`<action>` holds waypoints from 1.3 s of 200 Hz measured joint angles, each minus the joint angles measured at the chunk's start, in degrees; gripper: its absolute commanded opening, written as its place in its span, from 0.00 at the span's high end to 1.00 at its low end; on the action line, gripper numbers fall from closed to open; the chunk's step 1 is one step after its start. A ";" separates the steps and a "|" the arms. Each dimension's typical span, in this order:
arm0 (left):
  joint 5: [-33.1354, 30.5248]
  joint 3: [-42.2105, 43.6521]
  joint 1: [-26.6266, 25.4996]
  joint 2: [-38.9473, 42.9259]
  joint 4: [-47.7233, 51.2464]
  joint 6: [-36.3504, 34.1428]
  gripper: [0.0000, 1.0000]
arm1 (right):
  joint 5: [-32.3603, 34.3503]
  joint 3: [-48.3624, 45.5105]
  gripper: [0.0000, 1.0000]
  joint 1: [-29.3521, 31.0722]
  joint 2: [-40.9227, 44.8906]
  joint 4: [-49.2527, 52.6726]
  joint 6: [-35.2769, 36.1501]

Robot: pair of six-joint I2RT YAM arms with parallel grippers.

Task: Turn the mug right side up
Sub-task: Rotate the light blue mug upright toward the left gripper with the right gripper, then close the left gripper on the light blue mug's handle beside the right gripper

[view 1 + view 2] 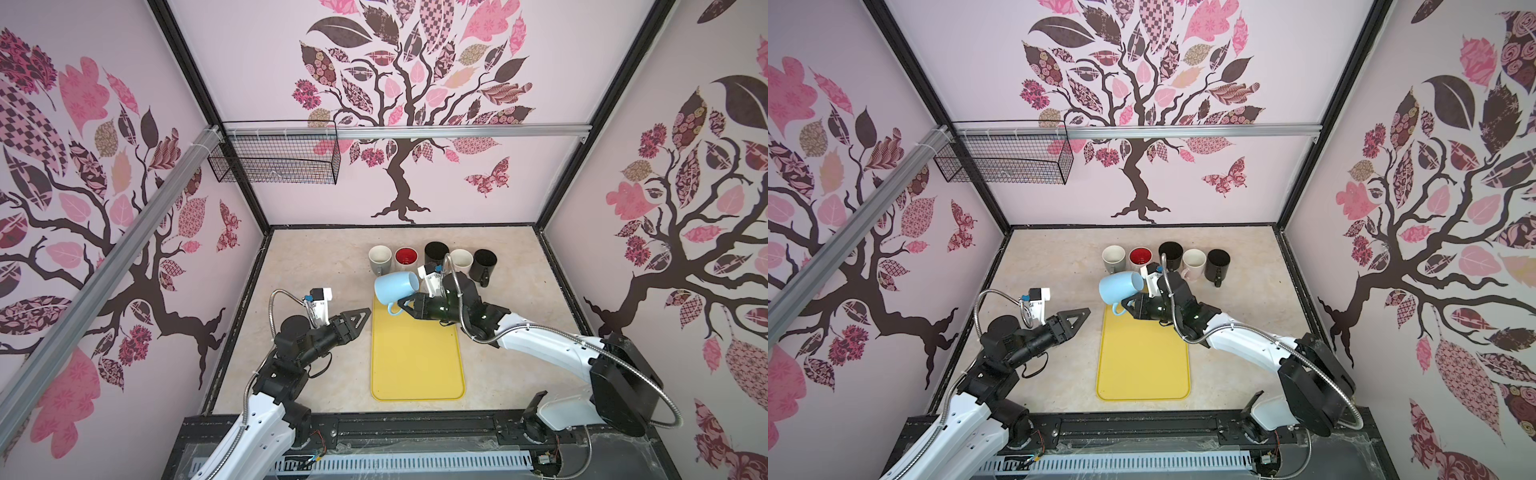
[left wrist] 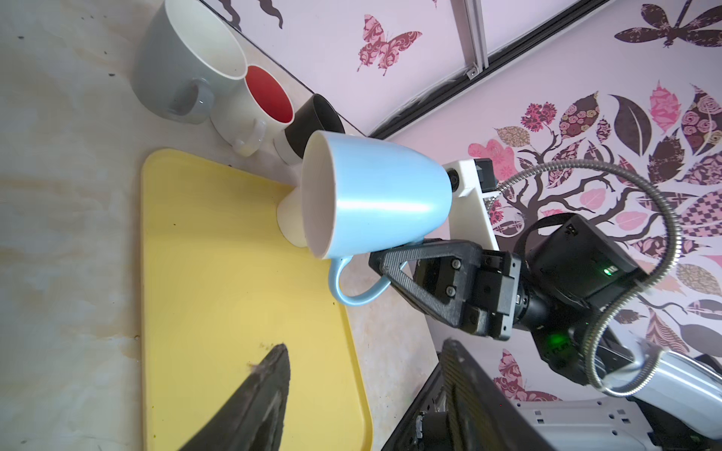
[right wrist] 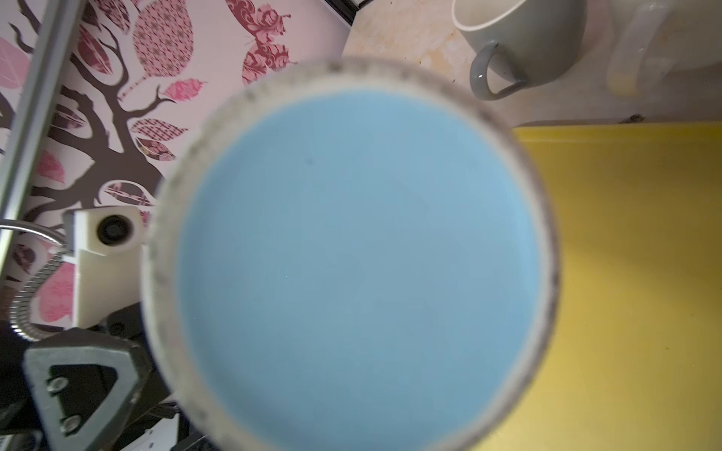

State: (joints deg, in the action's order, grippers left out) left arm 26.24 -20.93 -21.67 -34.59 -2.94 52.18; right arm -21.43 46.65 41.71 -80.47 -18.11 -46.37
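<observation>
Gripping blue mug (image 1: 395, 286) sideways: right claw (image 1: 404, 304)

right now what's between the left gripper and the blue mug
Nothing stands between left gripper and blue mug; both top views show just bare table and the yellow tray edge.
</observation>
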 measured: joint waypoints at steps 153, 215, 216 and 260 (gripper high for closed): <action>6.56 1.64 0.04 -8.46 -21.05 12.33 0.45 | -10.78 -6.23 1.00 -1.29 0.00 -30.93 -19.91; 7.54 1.53 0.07 -10.82 -24.92 14.38 0.48 | -12.85 -6.21 1.00 0.02 -0.79 -34.10 -21.33; 7.58 1.53 0.09 -10.91 -25.09 14.51 0.48 | -12.87 -6.21 1.00 0.04 -0.83 -34.14 -21.38; 8.11 1.40 0.17 -12.11 -27.26 15.52 0.52 | -12.96 -6.21 1.00 1.84 -2.40 -34.62 -21.57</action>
State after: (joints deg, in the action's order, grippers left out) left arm 34.35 -19.53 -21.50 -46.70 -30.20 67.70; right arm -34.39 40.45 43.55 -82.87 -52.73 -67.94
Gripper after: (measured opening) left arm 0.494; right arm 0.165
